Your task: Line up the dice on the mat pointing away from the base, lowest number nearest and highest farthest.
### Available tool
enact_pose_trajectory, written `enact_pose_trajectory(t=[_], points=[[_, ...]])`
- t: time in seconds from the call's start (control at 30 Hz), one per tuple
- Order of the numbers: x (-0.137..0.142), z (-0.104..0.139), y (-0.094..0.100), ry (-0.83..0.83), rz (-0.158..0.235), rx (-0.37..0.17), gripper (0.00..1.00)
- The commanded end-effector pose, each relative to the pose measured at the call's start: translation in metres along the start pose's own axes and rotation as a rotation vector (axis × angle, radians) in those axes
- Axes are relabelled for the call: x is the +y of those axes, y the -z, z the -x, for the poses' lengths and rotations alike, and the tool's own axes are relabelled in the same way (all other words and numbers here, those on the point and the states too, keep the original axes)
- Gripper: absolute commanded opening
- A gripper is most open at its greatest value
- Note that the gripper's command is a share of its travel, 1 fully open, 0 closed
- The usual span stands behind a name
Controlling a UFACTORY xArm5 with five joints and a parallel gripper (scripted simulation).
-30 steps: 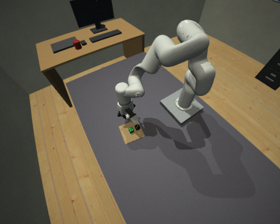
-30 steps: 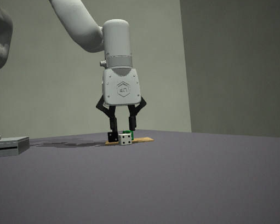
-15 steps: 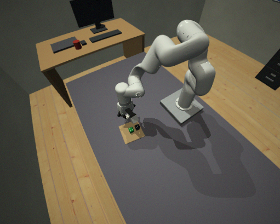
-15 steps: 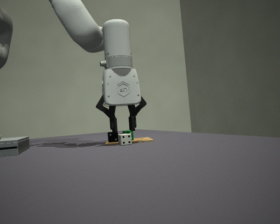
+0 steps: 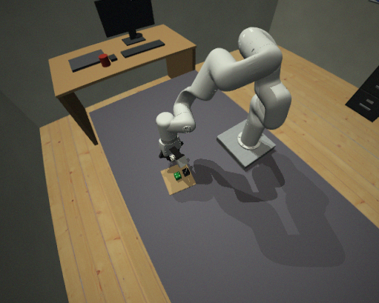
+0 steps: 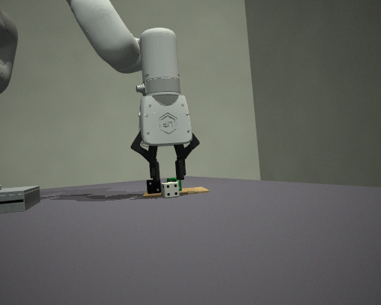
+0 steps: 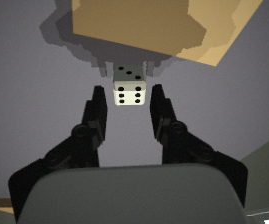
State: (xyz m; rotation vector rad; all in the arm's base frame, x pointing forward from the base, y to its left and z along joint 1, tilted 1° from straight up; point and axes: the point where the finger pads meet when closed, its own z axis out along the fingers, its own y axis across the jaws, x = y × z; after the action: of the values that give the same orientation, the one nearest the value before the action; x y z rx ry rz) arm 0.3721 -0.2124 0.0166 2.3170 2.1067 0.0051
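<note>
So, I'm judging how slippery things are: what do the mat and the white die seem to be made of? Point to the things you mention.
The mat (image 5: 170, 186) (image 6: 200, 190) (image 7: 215, 45): probably wood or cork, matt; it is tan, thin and straight-edged, with no clear grain. The white die (image 6: 170, 189) (image 7: 129, 95): likely hard plastic, smooth; its faces are evenly white with crisp black pips and slightly rounded corners.
</note>
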Motion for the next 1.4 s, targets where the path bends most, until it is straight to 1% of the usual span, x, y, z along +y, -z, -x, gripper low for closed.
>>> enact_pose_trajectory(t=[0.0,0.3,0.5,1.37], points=[[0.001,0.0,-0.006,0.0,0.003,-0.001,0.47],[0.001,0.0,-0.024,0.0,0.003,-0.001,0.47],[0.001,0.0,-0.028,0.0,0.003,-0.001,0.47],[0.001,0.0,-0.03,0.0,0.003,-0.001,0.47]])
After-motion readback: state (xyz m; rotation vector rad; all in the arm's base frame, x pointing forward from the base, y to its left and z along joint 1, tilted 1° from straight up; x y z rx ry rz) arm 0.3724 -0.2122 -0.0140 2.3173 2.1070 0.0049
